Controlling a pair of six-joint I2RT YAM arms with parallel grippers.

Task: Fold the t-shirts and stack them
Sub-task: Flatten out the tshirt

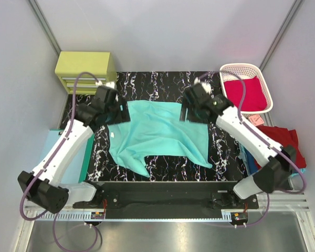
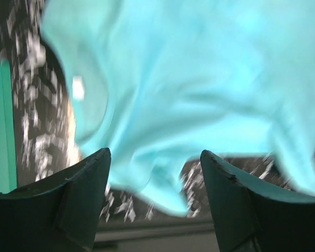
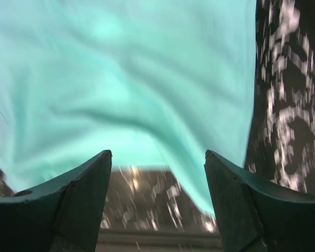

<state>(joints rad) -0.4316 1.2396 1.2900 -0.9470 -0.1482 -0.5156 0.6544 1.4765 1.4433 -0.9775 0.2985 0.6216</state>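
Note:
A mint-teal t-shirt (image 1: 160, 134) lies spread and rumpled on the black marbled mat (image 1: 163, 86); it also shows in the left wrist view (image 2: 199, 89) and the right wrist view (image 3: 121, 79). My left gripper (image 1: 119, 111) is open and empty above the shirt's far left edge, fingers (image 2: 79, 194) apart. My right gripper (image 1: 191, 110) is open and empty above the shirt's far right edge, fingers (image 3: 241, 199) apart. A crimson shirt (image 1: 247, 93) lies in the white basket (image 1: 228, 68). A dark red shirt (image 1: 286, 143) lies at the right over blue cloth (image 1: 245, 156).
A yellow-green drawer box (image 1: 85, 71) stands at the back left. A pale blue clipboard (image 1: 52, 152) lies left of the mat under my left arm. Grey walls close in on both sides. A metal rail runs along the near edge.

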